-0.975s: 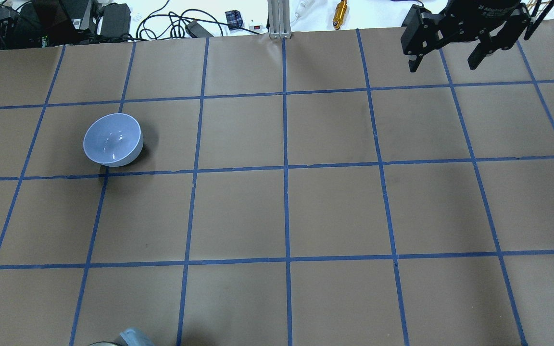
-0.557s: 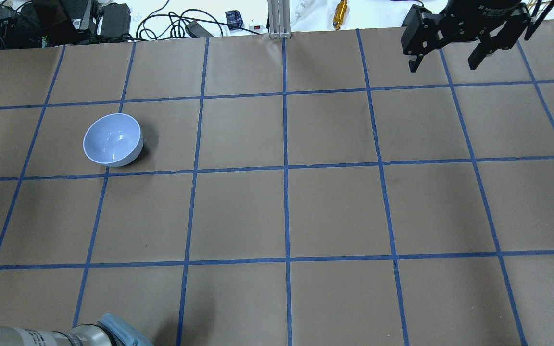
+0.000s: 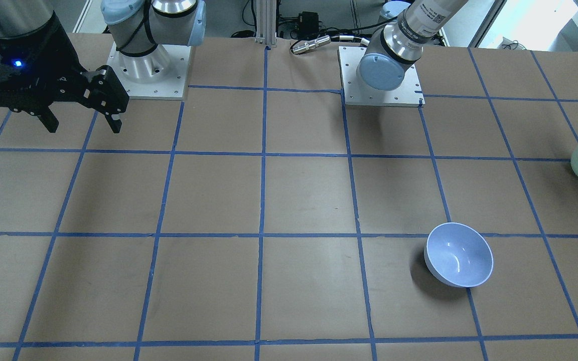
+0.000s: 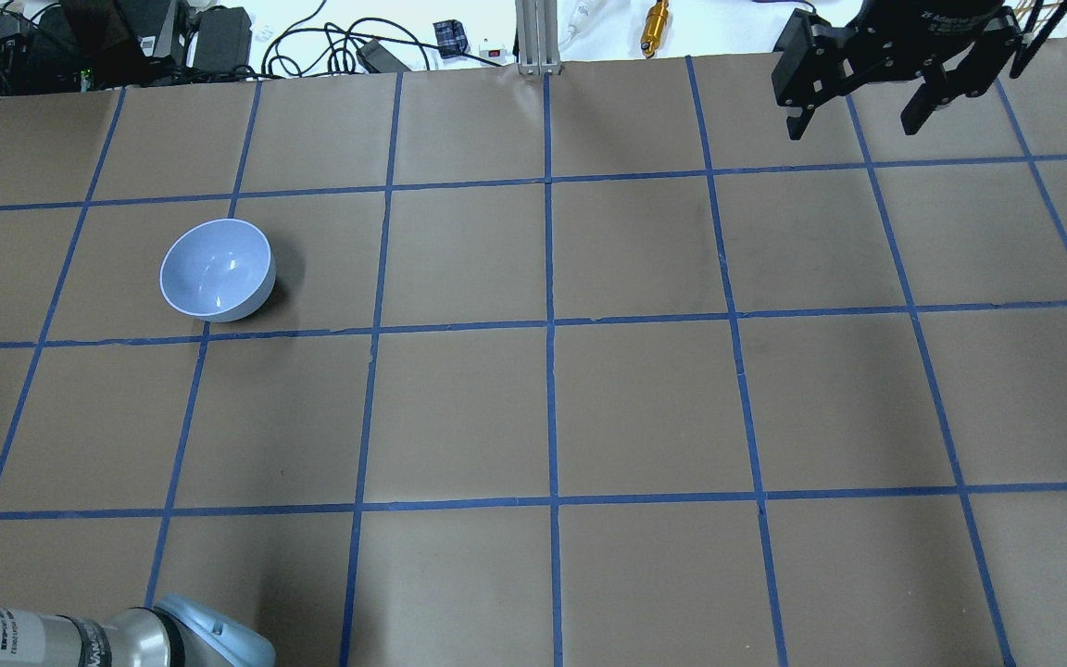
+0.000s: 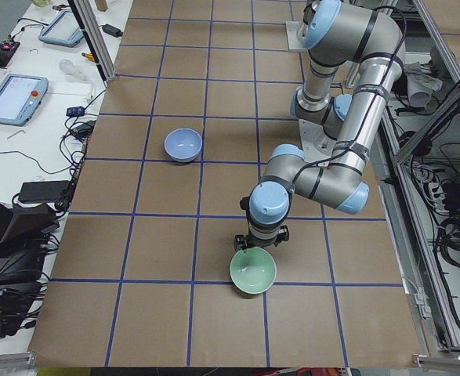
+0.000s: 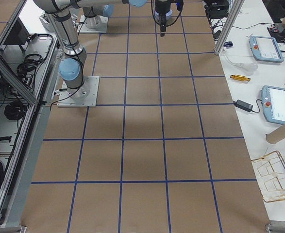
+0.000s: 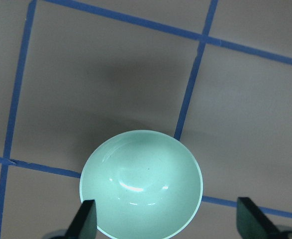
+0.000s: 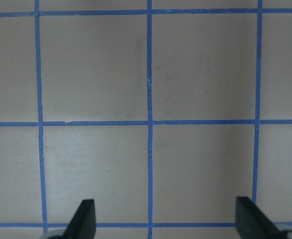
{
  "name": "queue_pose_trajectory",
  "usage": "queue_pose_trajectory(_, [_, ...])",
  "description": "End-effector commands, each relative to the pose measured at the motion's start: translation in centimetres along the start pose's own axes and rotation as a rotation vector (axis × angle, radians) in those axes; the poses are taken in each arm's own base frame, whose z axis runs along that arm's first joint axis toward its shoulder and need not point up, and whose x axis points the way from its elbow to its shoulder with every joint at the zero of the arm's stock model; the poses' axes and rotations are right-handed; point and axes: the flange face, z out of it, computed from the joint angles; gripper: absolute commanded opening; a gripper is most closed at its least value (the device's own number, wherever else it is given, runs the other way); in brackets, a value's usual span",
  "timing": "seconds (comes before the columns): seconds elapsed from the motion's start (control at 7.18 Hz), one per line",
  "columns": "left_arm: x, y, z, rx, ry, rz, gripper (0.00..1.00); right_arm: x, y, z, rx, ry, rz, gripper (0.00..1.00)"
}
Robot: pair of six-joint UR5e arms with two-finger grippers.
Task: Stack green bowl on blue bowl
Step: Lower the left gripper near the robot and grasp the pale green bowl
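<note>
Left gripper (image 7: 168,215) hovers right over the green bowl (image 7: 142,186), jaws spread wide, nothing held. Right gripper (image 4: 856,125) hangs far off at the other end, jaws apart too. The blue bowl (image 4: 217,270) sits upright on the tabletop (image 4: 645,408), well apart from the green one. That green bowl looks light, stiff and glossy, so likely slippery. Pinching its rim wall seems the best hold. The overhead view misses it altogether, while the left side view shows both bowls.

Upright on table, well apart: green bowl (image 5: 253,271) & blue bowl (image 4: 217,270).
</note>
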Motion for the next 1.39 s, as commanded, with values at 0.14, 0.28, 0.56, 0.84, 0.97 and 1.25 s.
queue_pose_trajectory(0.14, [1.4,4.1,6.9,0.009,0.006,0.124,1.0,0.0,0.0,0.0,0.0,0.0,0.0,1.0])
queue_pose_trajectory(0.28, [1.5,3.7,8.6,0.03,0.013,0.127,1.0,0.0,0.0,-0.1,0.001,0.0,0.0,1.0])
queue_pose_trajectory(0.56, [2.0,2.6,11.1,-0.004,-0.001,0.186,1.0,0.0,0.0,-0.1,0.001,0.0,0.002,1.0])
queue_pose_trajectory(0.84, [3.2,2.8,13.8,0.009,0.003,0.17,1.0,0.0,0.0,0.0,0.0,0.0,0.002,1.0])
queue_pose_trajectory(0.97, [3.2,2.8,14.7,0.021,0.005,0.176,1.0,0.0,0.0,0.0,0.0,0.0,0.002,1.0])
queue_pose_trajectory(1.25, [3.1,3.0,14.7,0.01,0.0,0.199,0.41,0.0,0.0,-0.1,0.001,0.0,0.002,1.0])
